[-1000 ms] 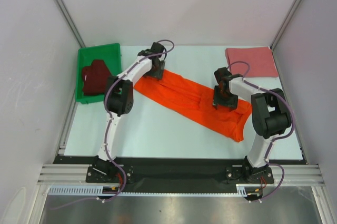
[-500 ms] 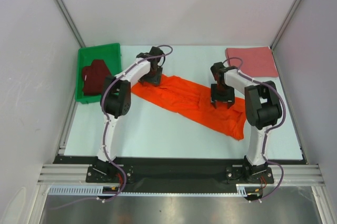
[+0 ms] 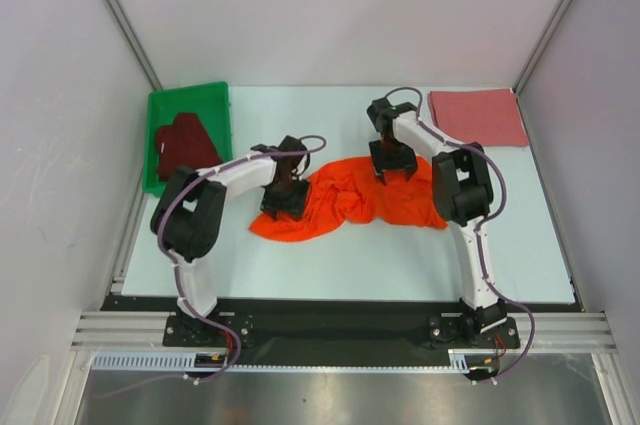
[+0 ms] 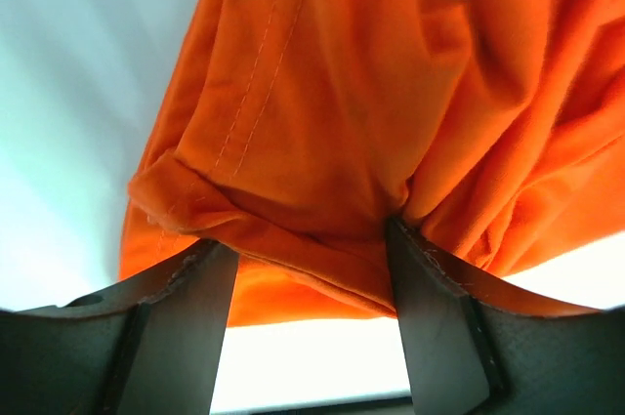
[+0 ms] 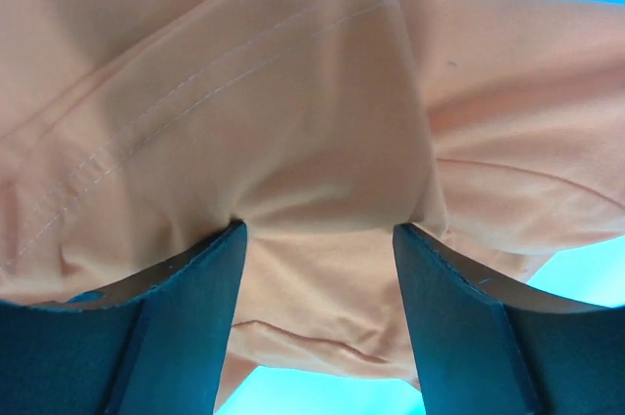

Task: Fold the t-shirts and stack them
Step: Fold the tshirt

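Progress stands at roughly a third, by my reading: the pink t-shirt [image 3: 478,117] lies flat and squared as a folded rectangle at the far right corner of the bench [image 3: 400,255], and I count that one done. The orange t-shirt [image 3: 345,207] is the one in hand. It sits bunched and rumpled in the middle of the bench, between the two arms, not yet a neat fold. My left end effector [image 3: 285,201] has its fingers open over a gathered hem at the shirt's left end, and in the left wrist view the fabric lies loosely between them. My right end effector [image 3: 392,167] is open over the far right part the same way, with no cloth pinched between its fingers. The maroon t-shirt [image 3: 183,145] lies crumpled in the green bin [image 3: 215,103] at the far left, untouched as far as I can judge — so it has yet to be folded, and nothing is stacked on the pink one
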Tool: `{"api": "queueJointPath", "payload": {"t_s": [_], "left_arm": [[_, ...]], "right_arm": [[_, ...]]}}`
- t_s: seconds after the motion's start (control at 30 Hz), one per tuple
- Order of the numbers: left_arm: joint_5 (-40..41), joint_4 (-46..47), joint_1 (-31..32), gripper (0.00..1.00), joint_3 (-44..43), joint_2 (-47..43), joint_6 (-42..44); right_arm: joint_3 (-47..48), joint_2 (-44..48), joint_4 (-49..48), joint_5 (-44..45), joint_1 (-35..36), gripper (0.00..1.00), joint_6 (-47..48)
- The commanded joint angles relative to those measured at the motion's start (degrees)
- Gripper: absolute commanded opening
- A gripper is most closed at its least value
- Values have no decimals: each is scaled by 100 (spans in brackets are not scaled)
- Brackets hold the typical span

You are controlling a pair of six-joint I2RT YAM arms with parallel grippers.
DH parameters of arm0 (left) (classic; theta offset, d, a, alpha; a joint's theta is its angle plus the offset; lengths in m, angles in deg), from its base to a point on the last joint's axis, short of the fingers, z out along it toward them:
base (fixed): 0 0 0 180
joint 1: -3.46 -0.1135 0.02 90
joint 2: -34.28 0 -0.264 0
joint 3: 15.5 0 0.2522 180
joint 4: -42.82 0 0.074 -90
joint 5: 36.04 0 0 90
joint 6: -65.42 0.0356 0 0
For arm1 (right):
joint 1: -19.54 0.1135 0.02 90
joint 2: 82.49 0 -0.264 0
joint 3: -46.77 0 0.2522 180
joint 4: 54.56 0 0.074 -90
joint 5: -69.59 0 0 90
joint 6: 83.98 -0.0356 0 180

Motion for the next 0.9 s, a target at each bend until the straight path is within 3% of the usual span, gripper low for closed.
{"api": "queueJointPath", "payload": {"t_s": [0.0, 0.23, 0.4, 0.57, 0.77, 0.87], "left_arm": [[-1050, -439, 417, 67, 908, -238, -650], [-1455, 159, 1296, 67, 1856, -1240, -1879], [-1447, 318, 1772, 67, 2113, -1645, -2400], [-622, -16, 1763, 71, 1569, -2190, -2462], [273, -525, 1710, 75, 524, -2349, -2260], [469, -605, 1571, 75, -65, -2235, -2014]], "right_arm": [[963, -1094, -1892, -597, 274, 70, -252], [3224, -2464, -1399, -878, 292, 70, 74], [3306, -2545, -1891, -1406, 160, 71, 109], [3384, -2194, -1936, -1529, 134, 71, 267], [3350, -1088, -1410, -1730, -76, 76, -4], [3324, -446, -1050, -1967, -244, 86, -241]]}}
